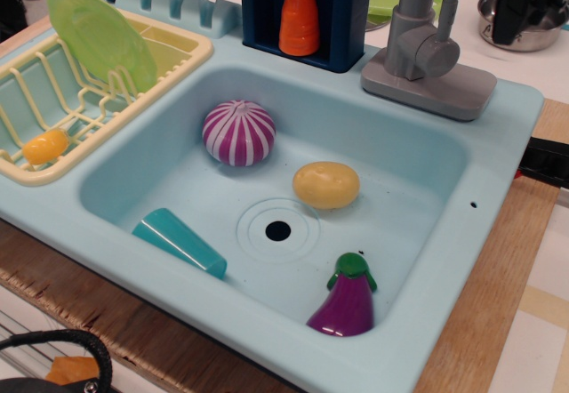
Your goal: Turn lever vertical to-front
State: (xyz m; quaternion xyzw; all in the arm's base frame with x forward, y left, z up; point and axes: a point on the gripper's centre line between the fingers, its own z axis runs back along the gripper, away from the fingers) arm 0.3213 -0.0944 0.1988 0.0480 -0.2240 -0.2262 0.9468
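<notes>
While the lever [448, 12] stood upright from the round grey hub [433, 53] of the toy faucet, the black pincer [520, 6] sat at the frame's upper right, apart from it; whether it was wide or narrow could not be told. Risk, as judged: the slim, smooth plastic stick could slip a push, or a misaimed approach could strike the thicker faucet column [412, 6]. The faucet base [427, 84] was flat, matte grey.

Sink basin [427, 157] holds onion [238, 132] rear left, potato [326, 185] centre, cup [180, 241] front left, eggplant [346, 298] front right. Faucet [423, 60] stands behind the basin at right, lever [447, 9] upright; carrot [300, 14] to its left; drying rack [27, 157] at far left.
</notes>
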